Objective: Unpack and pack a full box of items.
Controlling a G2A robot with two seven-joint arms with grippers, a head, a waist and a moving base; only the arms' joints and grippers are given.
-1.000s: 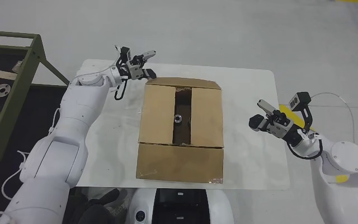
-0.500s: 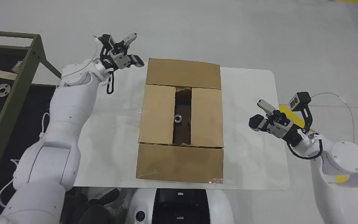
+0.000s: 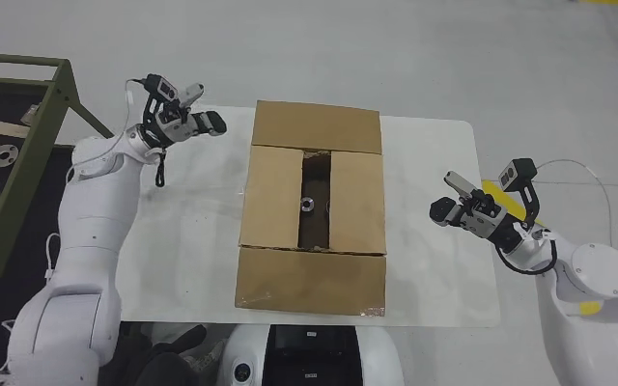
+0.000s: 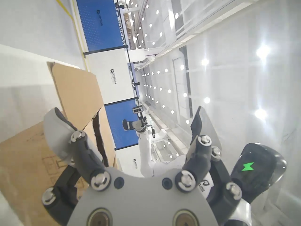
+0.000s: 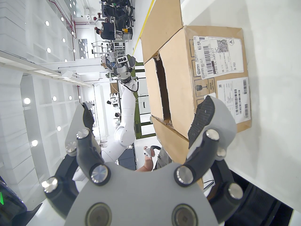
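Note:
A brown cardboard box (image 3: 270, 198) stands mid-table. Its two long flaps lie nearly shut with a dark slot between them, and its end flaps are folded outward. Through the slot I see a small metallic ring-like item (image 3: 308, 204) inside. My left gripper (image 3: 205, 107) is open above the table's far left corner, apart from the box (image 4: 75, 90), with nothing between its fingers (image 4: 56, 121). My right gripper (image 3: 442, 196) is open and empty to the right of the box, facing its labelled side (image 5: 218, 71).
The white table (image 3: 435, 154) has bare surface on both sides of the box. A green metal rack (image 3: 43, 106) stands off the table's left side. A yellow floor mark (image 3: 514, 205) lies behind the right arm.
My left arm has swung left and away from the box's far left corner, now over the table's far left corner. The right arm and the box have not moved.

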